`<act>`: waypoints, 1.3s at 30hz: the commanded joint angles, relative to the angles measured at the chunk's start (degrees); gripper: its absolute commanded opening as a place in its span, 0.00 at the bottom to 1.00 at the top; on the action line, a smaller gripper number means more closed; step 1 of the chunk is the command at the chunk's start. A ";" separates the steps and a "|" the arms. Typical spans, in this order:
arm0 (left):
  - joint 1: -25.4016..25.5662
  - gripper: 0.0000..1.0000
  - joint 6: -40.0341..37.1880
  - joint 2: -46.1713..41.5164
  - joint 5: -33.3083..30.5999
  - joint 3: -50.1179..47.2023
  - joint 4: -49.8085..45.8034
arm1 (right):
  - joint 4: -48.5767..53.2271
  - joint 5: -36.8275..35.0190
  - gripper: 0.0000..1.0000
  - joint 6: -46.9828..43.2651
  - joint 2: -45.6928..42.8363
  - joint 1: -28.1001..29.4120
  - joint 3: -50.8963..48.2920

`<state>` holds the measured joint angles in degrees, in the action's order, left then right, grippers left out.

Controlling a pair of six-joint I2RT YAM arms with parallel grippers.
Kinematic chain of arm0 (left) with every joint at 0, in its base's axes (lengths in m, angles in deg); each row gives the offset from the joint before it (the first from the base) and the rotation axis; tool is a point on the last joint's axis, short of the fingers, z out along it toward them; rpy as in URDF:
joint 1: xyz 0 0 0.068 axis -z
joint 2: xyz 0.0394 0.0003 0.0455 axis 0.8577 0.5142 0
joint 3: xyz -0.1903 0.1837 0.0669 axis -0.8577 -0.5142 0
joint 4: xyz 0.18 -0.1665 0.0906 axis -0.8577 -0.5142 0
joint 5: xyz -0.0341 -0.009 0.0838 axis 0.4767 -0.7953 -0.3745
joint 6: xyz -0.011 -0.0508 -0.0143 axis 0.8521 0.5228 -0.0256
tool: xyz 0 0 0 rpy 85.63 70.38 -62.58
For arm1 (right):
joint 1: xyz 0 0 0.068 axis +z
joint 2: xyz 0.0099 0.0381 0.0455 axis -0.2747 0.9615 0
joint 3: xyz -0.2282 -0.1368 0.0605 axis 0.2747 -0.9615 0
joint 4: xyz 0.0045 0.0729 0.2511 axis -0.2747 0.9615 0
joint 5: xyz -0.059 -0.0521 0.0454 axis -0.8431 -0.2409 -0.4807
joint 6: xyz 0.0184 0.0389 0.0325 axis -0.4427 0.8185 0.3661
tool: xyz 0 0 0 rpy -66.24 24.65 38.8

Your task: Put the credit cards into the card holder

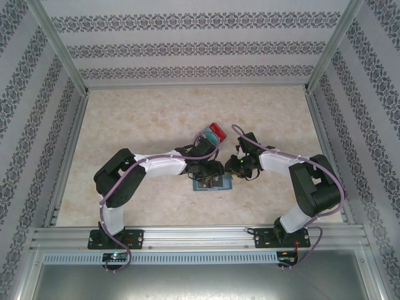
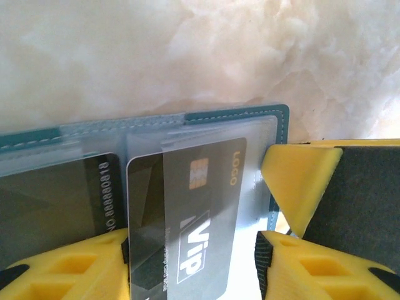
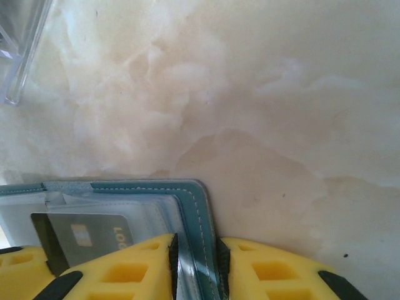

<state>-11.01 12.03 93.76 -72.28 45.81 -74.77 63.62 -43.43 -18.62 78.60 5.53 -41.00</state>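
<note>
Teal card holder (image 2: 250, 115) lies open across mid-frame in the left wrist view, right gripper (image 3: 197, 250) pinching its stitched edge; dark VIP card (image 2: 200, 206), long axis up-frame, sits half-pocketed at lower centre inside the straddling left gripper (image 2: 187, 247), actual grip impossible to tell.

- Clear plastic box (image 3: 22, 44): ahead-left of right gripper (image 3: 197, 265), apart from it.
- Marble-look table (image 3: 281, 125): under & ahead of it.
- Patterned walls (image 1: 187, 47), alu. rail (image 1: 200, 236): walls far ahead, rail behind it.

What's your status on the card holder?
Right gripper shut on card holder edge. Left gripper open, straddling dark card partly under clear sleeve. Clear box stands apart, not in the way.
</note>
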 commanded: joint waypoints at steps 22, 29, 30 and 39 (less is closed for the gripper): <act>1.61 0.48 -4.38 2.88 5.20 4.14 1.17 | -2.56 -1.62 0.27 -0.61 2.94 0.46 -2.60; 1.42 0.47 -4.90 -1.82 -1.03 0.69 0.43 | -1.65 -2.58 0.30 -1.54 0.03 -0.53 -2.01; 1.43 0.46 -4.77 -1.81 -0.96 0.52 0.42 | -1.25 -2.60 0.31 -1.90 -0.30 -0.63 -1.74; 1.43 0.39 -5.34 -0.95 -0.92 1.51 -1.81 | -1.57 -1.59 0.31 -1.85 0.34 -0.51 -1.89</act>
<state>-10.31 8.38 93.58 -72.87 46.48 -76.28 62.98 -43.34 -19.30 77.73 5.53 -41.44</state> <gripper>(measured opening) 0.407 0.310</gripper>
